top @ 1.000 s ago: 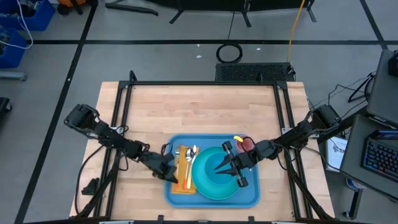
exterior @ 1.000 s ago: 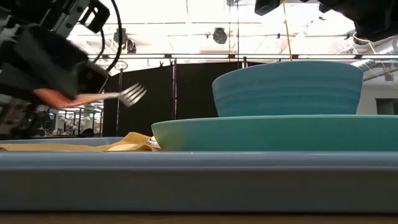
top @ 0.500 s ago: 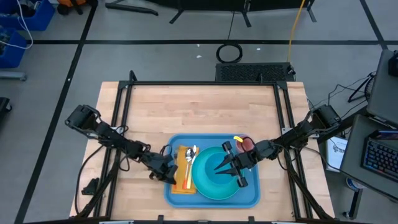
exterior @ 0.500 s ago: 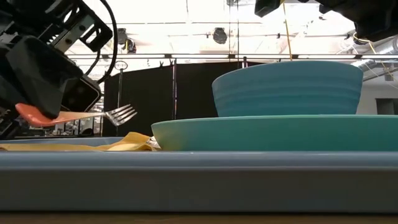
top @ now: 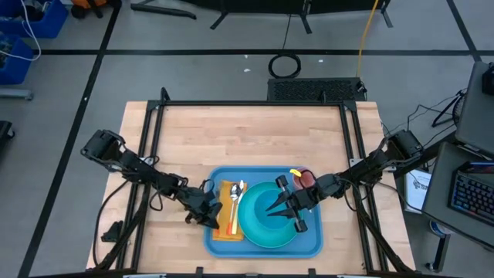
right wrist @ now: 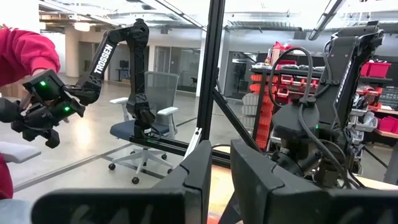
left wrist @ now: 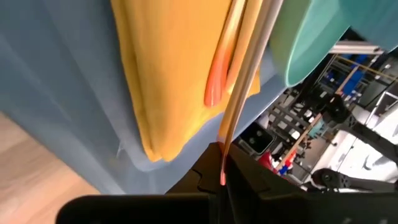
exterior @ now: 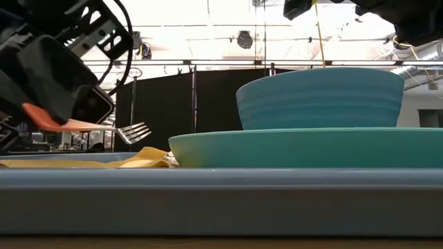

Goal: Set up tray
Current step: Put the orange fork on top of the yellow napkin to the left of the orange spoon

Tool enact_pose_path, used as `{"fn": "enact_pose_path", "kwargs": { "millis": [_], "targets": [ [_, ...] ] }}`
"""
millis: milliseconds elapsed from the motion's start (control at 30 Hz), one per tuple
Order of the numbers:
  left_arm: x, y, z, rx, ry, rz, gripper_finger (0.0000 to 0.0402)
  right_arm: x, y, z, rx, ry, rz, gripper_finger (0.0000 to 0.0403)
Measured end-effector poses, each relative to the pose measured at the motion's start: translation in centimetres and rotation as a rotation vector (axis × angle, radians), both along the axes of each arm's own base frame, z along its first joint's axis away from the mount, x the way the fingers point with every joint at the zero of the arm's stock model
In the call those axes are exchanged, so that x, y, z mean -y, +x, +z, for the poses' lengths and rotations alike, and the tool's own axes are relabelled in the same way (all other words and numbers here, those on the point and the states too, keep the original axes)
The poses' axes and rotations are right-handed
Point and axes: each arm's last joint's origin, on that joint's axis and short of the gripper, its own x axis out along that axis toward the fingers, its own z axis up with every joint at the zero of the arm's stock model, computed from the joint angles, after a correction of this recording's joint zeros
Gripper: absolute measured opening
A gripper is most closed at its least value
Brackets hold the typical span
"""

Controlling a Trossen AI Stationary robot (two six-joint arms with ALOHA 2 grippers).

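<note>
Above tray (top: 312, 245), fork (exterior: 97, 126) in left gripper (top: 210, 219)

1. Around your wooden worktop (top: 255, 139) you have grey floor (top: 193, 73) crossed by dark lines.
2. Behind you, a grey-blue office chair (right wrist: 146, 140) stands on polished floor.
3. Red storage bins (right wrist: 273, 78) fill shelving; ceiling lights glare overhead.

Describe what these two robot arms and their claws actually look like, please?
Both arms are slim, dark, jointed limbs with black cables looping alongside them. The left gripper and right gripper each end in two flat, dark, squared-off fingers. In the low view the left gripper shows as a blocky black housing with thin looping wires. "TROSSEN" lettering is readable on one arm.
</note>
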Motion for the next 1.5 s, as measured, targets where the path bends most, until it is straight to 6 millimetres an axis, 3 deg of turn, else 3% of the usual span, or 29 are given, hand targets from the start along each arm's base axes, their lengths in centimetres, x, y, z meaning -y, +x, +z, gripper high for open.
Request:
{"fn": "enact_pose_path", "kwargs": {
  "millis": [567, 800, 967, 1133, 1300, 1500],
  "targets": [
    [-0.15, 0.14, 0.09, 0.076, 0.066, -0.040, 0.0006, 0.03, 0.01, -0.01, 0.000, -0.002, -0.002, 0.0049],
    [-0.13, 0.08, 0.02, 0.086, 0.086, -0.067, 0.0039, 0.02, 0.03, -0.09, -0.009, -0.005, -0.002, 0.0049],
    [-0.04, 0.00, 0.03, 0.096, 0.084, -0.113, 0.0024, 0.02, 0.03, -0.12, -0.011, -0.006, -0.002, 0.0049],
    [-0.11, 0.06, 0.03, 0.101, 0.097, -0.090, 0.0007, 0.02, 0.03, -0.12, -0.011, -0.006, -0.002, 0.0049],
    [-0.20, 0.17, 0.05, 0.106, 0.113, -0.044, 0.0027, 0.02, 0.03, -0.12, -0.011, -0.006, -0.002, 0.0049],
    [-0.39, 0.54, 0.37, 0.166, 0.160, 0.052, 0.0023, 0.02, 0.04, -0.14, -0.013, -0.006, -0.002, 0.0050]
  ]
}}
